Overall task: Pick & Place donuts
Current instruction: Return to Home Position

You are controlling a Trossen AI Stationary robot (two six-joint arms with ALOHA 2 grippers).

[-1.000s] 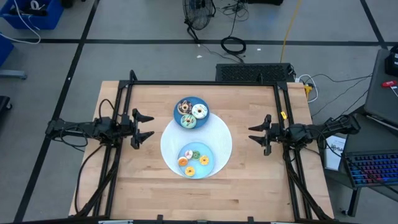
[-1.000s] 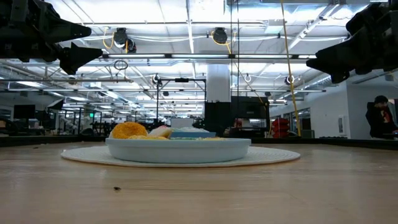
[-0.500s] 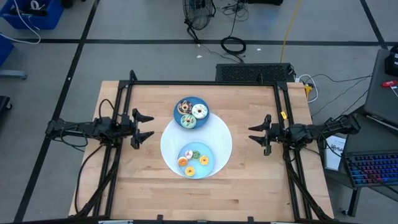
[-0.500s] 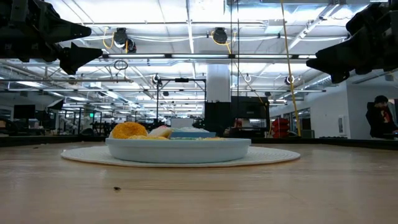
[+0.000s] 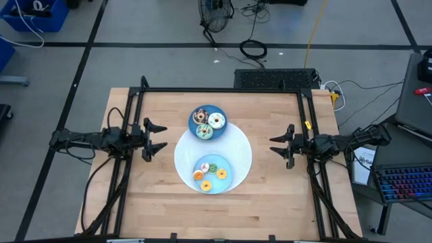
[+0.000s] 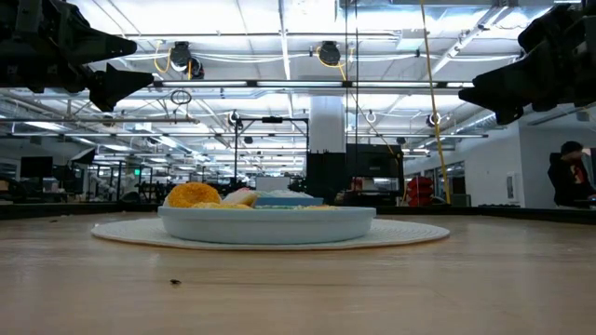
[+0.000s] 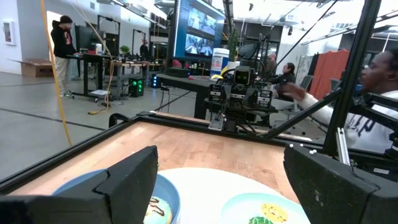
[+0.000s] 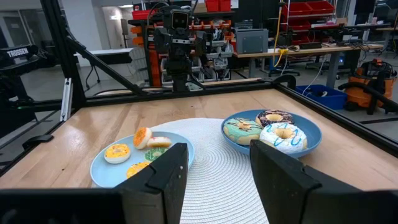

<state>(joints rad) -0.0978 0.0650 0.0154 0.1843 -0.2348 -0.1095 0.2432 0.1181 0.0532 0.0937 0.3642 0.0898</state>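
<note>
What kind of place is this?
Probably a robot lab or workshop: the left arm and right arm sit at a wooden table, cables lie on the floor, red bins fill shelves.

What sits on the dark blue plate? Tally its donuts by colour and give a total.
Chocolate-sprinkled donut: 1
White-frosted donut: 1
Teal donut: 1
Total: 3
</note>
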